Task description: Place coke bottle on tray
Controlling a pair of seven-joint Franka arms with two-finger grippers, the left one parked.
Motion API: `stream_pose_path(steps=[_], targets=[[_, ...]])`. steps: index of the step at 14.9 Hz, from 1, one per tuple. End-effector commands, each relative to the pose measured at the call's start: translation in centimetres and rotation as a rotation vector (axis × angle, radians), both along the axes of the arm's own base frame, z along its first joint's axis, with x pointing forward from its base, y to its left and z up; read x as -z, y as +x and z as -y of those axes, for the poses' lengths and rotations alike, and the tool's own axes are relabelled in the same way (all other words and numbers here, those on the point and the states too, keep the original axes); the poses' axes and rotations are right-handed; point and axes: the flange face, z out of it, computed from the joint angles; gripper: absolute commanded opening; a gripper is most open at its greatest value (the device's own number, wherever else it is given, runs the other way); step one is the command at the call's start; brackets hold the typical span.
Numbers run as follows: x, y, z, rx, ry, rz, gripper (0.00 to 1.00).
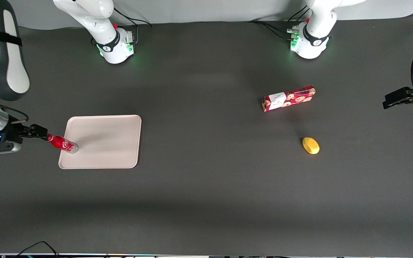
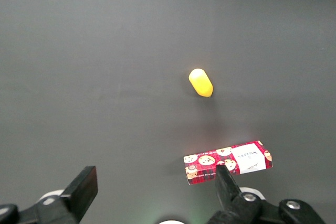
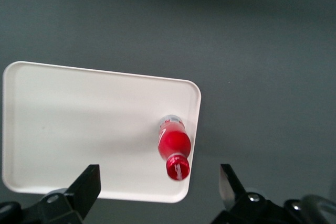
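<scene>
The coke bottle (image 1: 63,143), slim and red with a red cap and a silvery base, stands on the beige tray (image 1: 109,143), close to the rim at the working arm's end of the table. My right gripper (image 1: 41,133) hovers above the bottle's cap and is open, touching nothing. In the right wrist view the coke bottle (image 3: 174,145) is seen from above, standing near a rounded corner of the tray (image 3: 79,129). The gripper (image 3: 158,177) has its two dark fingers spread far apart on either side of the cap, well clear of it.
A red cookie box (image 1: 289,98) lies toward the parked arm's end of the table, with a small yellow object (image 1: 311,145) nearer the front camera. The left wrist view shows the same cookie box (image 2: 228,162) and yellow object (image 2: 201,82).
</scene>
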Motion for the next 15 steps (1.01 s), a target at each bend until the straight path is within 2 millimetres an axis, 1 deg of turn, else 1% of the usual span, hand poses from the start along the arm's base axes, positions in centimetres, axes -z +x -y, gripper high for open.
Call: stream_pose_path(steps=[1,2,3,5,7,8,10,12,15], targets=[[-8.2,0.6,-1.5,0.012,0.025,-0.006,1.0],[-10.6,0.1,-2.2,0.013,0.037,0.005,1.0],[-12.9,-0.7,-3.3,-0.001,0.036,0.01,1.0],[-16.4,-2.2,-4.8,0.001,0.033,0.009,1.0],[-19.6,-3.3,-5.9,0.038,0.05,-0.019,1.0],[-20.8,-3.7,-6.3,0.065,0.079,-0.027,1.0],[-22.3,-4.4,-6.9,0.133,0.112,-0.024,1.0],[-22.9,-4.7,-7.9,0.145,0.109,-0.015,1.0],[-23.0,-4.8,-8.0,0.144,0.112,-0.013,1.0]])
